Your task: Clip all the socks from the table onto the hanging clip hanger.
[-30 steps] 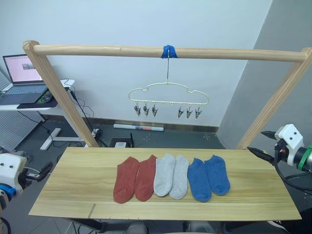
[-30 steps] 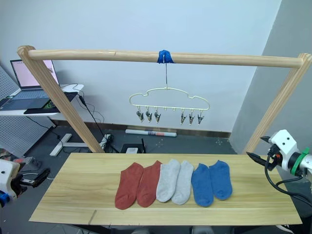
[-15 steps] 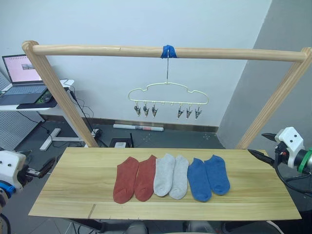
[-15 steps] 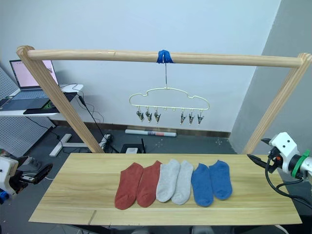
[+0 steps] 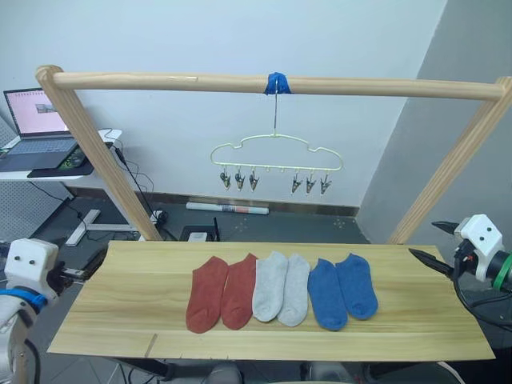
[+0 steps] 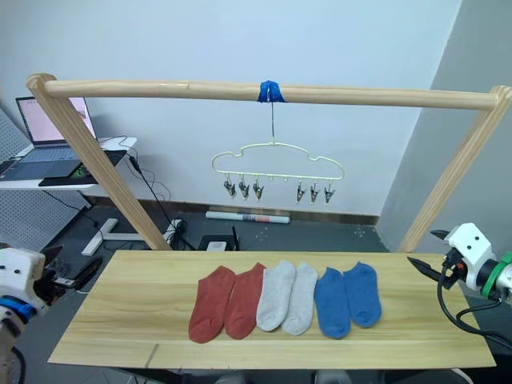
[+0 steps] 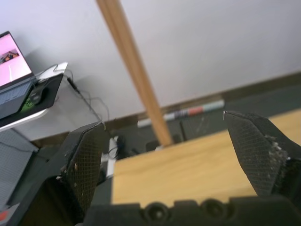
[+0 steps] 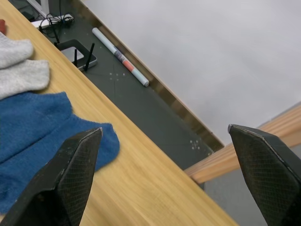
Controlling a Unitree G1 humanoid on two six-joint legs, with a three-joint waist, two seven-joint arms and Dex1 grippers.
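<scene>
Six socks lie in a row on the middle of the light-wood table (image 5: 120, 314): a rust-red pair (image 5: 220, 293), a light grey pair (image 5: 281, 287) and a blue pair (image 5: 342, 291). The pale-yellow clip hanger (image 5: 276, 156) hangs by its hook from the rail above them, with nothing in its clips. My left gripper (image 5: 84, 270) is open just off the table's left end, far from the socks. My right gripper (image 5: 424, 238) is open over the table's right end, a short way right of the blue socks (image 8: 33, 132). Nothing is between either gripper's fingers (image 7: 87, 160).
A thick wooden rail frame (image 5: 160, 82) stands over the table, with slanted posts at the back left (image 5: 104, 164) and back right (image 5: 448, 168). A side desk with a laptop (image 5: 36, 128) is at the far left. A rolled tube (image 5: 228, 209) and cables lie on the floor behind.
My left gripper has risen and moved in toward the table's left end. My right gripper has drifted slightly right and down. The socks and the hanger have not moved.
</scene>
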